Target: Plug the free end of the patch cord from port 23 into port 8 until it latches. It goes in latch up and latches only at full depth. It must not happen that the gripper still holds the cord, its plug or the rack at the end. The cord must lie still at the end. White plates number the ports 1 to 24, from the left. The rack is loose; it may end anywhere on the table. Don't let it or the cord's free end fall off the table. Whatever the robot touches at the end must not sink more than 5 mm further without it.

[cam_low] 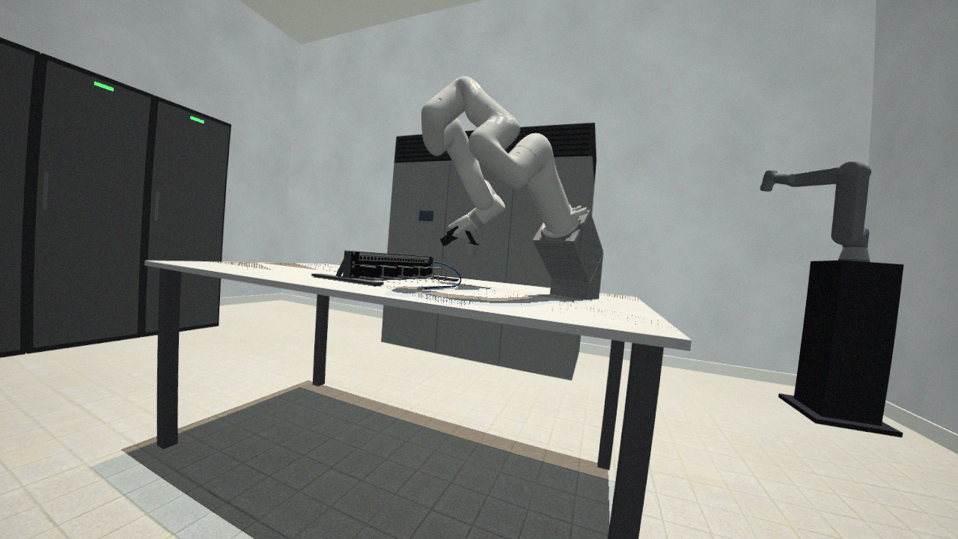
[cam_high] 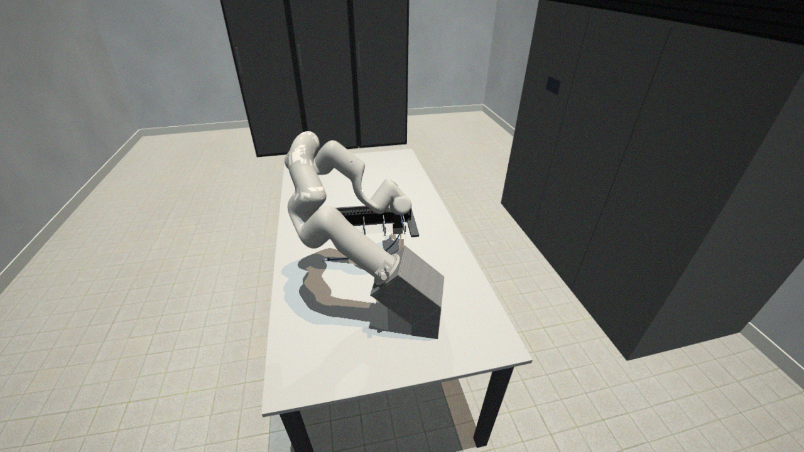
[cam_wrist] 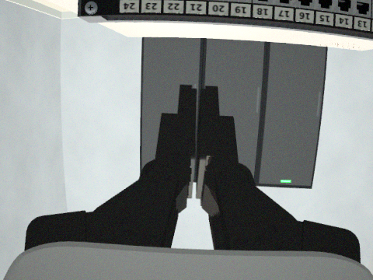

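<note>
The black rack (cam_high: 353, 218) (cam_low: 349, 263) (cam_wrist: 109, 5) stands on the table. It shows upside down along the top of the wrist view, with number plates 24 to 13; port 8 is outside that view. The blue patch cord (cam_low: 459, 275) arcs from the rack's port 23 end down to the table. Its free end (cam_high: 326, 258) lies on the table in front of the rack, partly in the arm's shadow. My gripper (cam_wrist: 196, 110) is shut, with nothing between the fingertips. It is in the air above and in front of the rack, near the high-numbered end, away from the free end.
The white table (cam_high: 348, 387) (cam_low: 623, 321) carries my arm's grey angled base (cam_high: 412, 280) (cam_low: 569, 268). Thin upright guides stand along the rack's front. A black foot (cam_high: 414, 229) juts forward at the rack's right end. Tall dark cabinets and a second arm on a black pedestal (cam_low: 843, 341) stand off the table.
</note>
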`<state>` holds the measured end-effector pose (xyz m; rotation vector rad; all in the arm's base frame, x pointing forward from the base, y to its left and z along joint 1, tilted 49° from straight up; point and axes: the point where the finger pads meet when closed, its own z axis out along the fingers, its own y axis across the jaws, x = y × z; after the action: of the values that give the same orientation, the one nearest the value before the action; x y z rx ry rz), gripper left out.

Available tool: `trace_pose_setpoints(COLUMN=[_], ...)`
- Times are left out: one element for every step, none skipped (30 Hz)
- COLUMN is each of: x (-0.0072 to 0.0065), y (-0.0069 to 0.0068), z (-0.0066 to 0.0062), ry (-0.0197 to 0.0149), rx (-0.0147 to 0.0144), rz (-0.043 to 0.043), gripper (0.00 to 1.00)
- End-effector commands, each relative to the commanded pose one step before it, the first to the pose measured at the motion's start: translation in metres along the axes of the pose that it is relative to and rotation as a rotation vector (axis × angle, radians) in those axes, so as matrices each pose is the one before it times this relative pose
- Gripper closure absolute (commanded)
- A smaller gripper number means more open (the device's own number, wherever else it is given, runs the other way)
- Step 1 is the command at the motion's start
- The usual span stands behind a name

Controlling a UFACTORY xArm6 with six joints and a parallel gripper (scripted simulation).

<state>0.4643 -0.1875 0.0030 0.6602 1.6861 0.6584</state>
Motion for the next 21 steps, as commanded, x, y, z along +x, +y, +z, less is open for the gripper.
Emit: trace_pose_setpoints(x=[-0.00157, 0.00000, 0.00000, 0.00000, 0.00001, -0.00001, 0.00000, 0.00000, 0.00000, 0.00000, 0.00000, 0.00000, 0.00000, 0.00000, 0.00000, 0.00000, 0.00000, 0.00000, 0.00000, 0.00000, -0.00001], y=[-0.00272, 0.00000, -0.00001, 0.00000, 0.00001, -0.00001, 0.00000, 0.00000, 0.00000, 0.00000, 0.00001, -0.00001, 0.00000, 0.00000, 0.00000, 0.00000, 0.00000, 0.00000, 0.00000, 0.00000, 0.00002], z=[0.02533, 0.00000, 0.00870, 0.00820, 0.00760, 0.00689, 0.00614, 0.00532, 0.00448, 0.00363, 0.00281, 0.00202, 0.00132, 0.00073, 0.00029, 0.00004, 0.00000, 0.00000, 0.00000, 0.00000, 0.00003], ry=[-0.00242, 0.00000, 0.00000, 0.00000, 0.00000, 0.00000, 0.00000, 0.00000, 0.00000, 0.00000, 0.00000, 0.00000, 0.00000, 0.00000, 0.00000, 0.00000, 0.00000, 0.00000, 0.00000, 0.00000, -0.00001], rx=[0.00331, 0.00000, 0.00000, 0.00000, -0.00001, 0.00001, 0.00000, 0.00000, 0.00000, 0.00000, 0.00000, 0.00000, 0.00000, 0.00000, 0.00000, 0.00000, 0.00000, 0.00000, 0.00000, 0.00000, -0.00005], rz=[-0.00178, 0.00000, -0.00001, 0.00000, 0.00001, -0.00001, 0.00000, 0.00000, 0.00000, 0.00000, 0.00001, -0.00001, 0.00000, 0.00000, 0.00000, 0.00000, 0.00000, 0.00000, 0.00000, 0.00000, -0.00003], gripper=[1.00, 1.00, 1.00, 1.00, 1.00, 1.00, 1.00, 1.00, 1.00, 1.00, 1.00, 1.00, 1.00, 1.00, 1.00, 1.00, 1.00, 1.00, 1.00, 1.00, 1.00])
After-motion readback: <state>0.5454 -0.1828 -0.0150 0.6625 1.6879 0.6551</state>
